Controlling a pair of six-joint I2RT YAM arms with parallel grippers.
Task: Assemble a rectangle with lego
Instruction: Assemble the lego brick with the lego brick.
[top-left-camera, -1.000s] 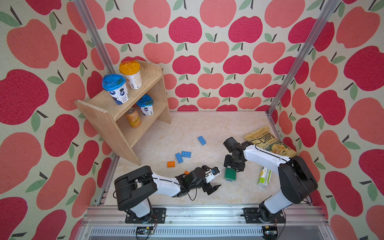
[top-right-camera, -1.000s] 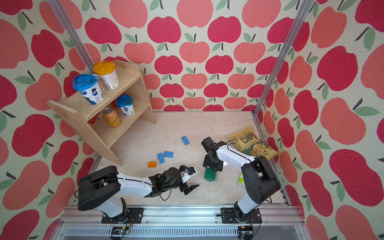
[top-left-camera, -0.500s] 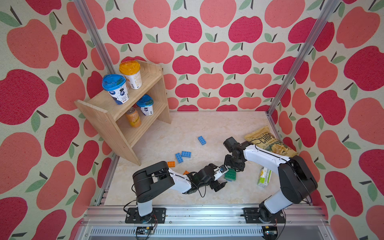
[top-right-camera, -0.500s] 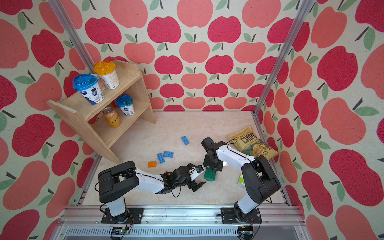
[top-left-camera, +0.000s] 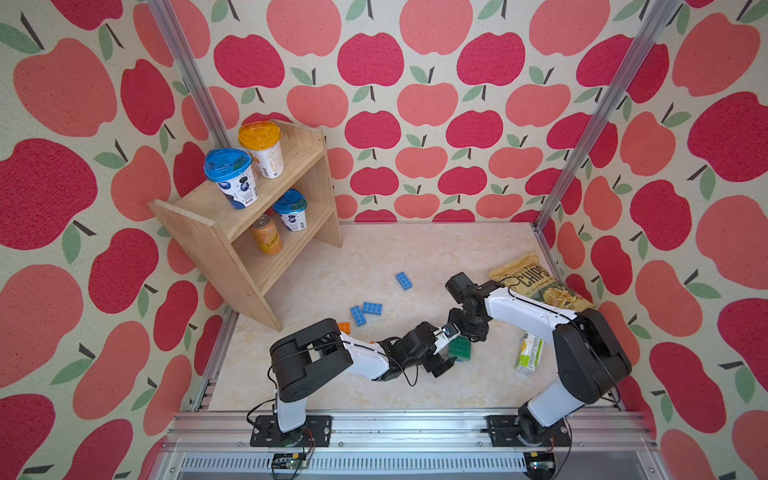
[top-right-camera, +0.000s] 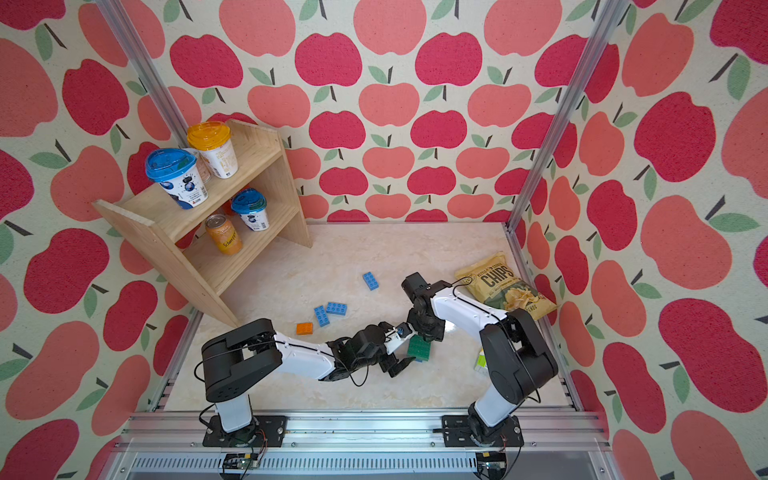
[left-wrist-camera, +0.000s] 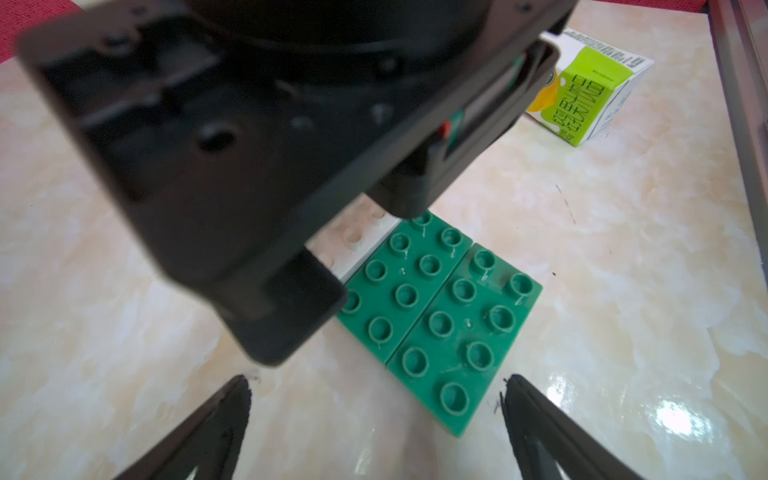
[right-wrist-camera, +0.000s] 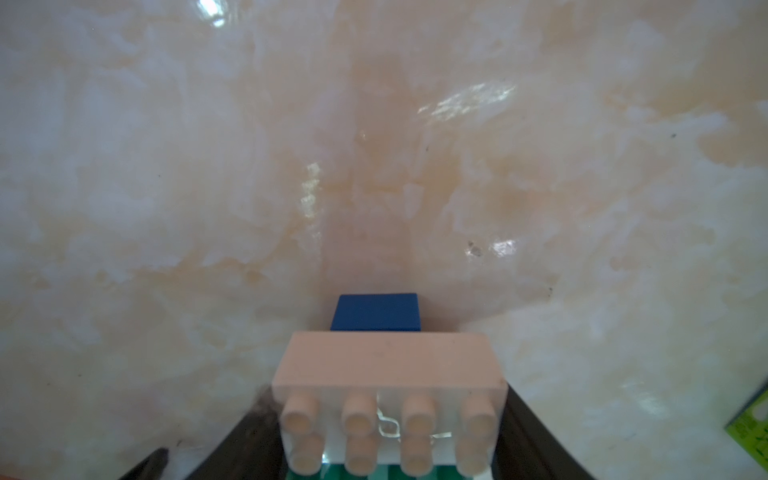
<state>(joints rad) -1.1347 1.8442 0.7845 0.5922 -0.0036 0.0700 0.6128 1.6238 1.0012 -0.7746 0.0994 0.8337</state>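
Observation:
Two green lego bricks (left-wrist-camera: 440, 316) lie side by side on the marble floor, seen in both top views (top-left-camera: 460, 348) (top-right-camera: 419, 348). A white lego brick (right-wrist-camera: 388, 386) joins their far edge, above a blue brick (right-wrist-camera: 376, 311). My right gripper (right-wrist-camera: 390, 436) is shut on the white brick, its fingers (right-wrist-camera: 523, 440) at both ends; its body (top-left-camera: 467, 328) hangs over the block. My left gripper (left-wrist-camera: 374, 399) is open and low, its tips either side of the green block's near corner (top-left-camera: 446, 353). Loose blue bricks (top-left-camera: 403, 281) (top-left-camera: 372, 307) (top-left-camera: 357, 316) and an orange one (top-left-camera: 344, 327) lie further left.
A chips bag (top-left-camera: 536, 286) lies by the right wall. A green juice carton (top-left-camera: 528, 355) (left-wrist-camera: 582, 95) lies just right of the block. A wooden shelf (top-left-camera: 249, 232) with cups and a can stands at the back left.
My left arm has reached to the right, bringing its open gripper up to the green block. The right gripper has stayed on the white brick.

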